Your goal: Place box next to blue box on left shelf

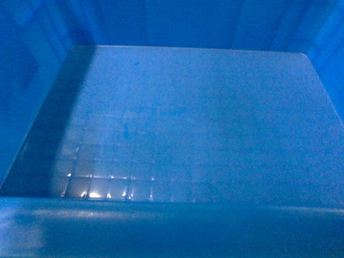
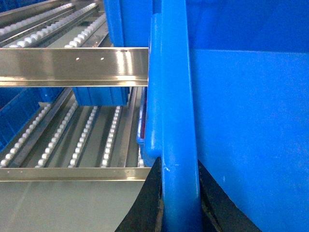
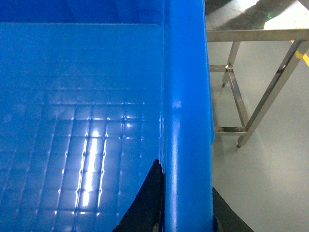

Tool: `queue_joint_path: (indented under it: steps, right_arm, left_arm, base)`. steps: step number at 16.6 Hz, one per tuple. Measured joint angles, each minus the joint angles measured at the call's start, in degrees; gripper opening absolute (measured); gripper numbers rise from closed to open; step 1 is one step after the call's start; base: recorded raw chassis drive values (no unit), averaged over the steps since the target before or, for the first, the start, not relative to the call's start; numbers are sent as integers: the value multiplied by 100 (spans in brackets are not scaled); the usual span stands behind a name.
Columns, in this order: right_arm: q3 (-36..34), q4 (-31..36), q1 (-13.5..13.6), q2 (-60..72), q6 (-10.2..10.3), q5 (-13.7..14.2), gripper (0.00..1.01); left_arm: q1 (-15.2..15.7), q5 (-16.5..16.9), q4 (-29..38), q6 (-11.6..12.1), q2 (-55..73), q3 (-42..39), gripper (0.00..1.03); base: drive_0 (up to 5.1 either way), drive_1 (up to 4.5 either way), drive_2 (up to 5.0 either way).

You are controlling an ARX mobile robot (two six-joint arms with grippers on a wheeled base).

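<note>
Nearly all of the head view is being taken up by the inside of the box (image 1: 193, 118), so its outer walls, both arms and the surroundings are staying hidden there; only the faint grid-patterned floor, the smooth inner walls and the near rim are showing. Each wrist view is cutting off the gripper bodies, leaving just dark fingers at the bottom edge. The left gripper (image 2: 179, 203) is sitting closed narrowly on the box's thick left rim, one finger on each side of it. The right gripper (image 3: 186, 208) is clamping the right rim the same way. Beyond the left rim, the roller shelf (image 2: 72, 135) is lying with its steel rails and rows of small wheels, and another blue box (image 2: 101, 95) is resting farther along it, partly hidden behind a rail. Beside the right rim, a steel frame (image 3: 251, 87) is standing on the pale floor (image 3: 260, 183).
</note>
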Motion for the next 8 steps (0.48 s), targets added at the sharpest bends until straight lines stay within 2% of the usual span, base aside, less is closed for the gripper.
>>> queue_joint_path:
  steps: [8]
  right_arm:
    - [0, 9, 0, 2, -2, 0, 9]
  left_arm:
    - [0, 0, 2, 0, 0, 0, 8]
  base:
    - [-510, 231, 231]
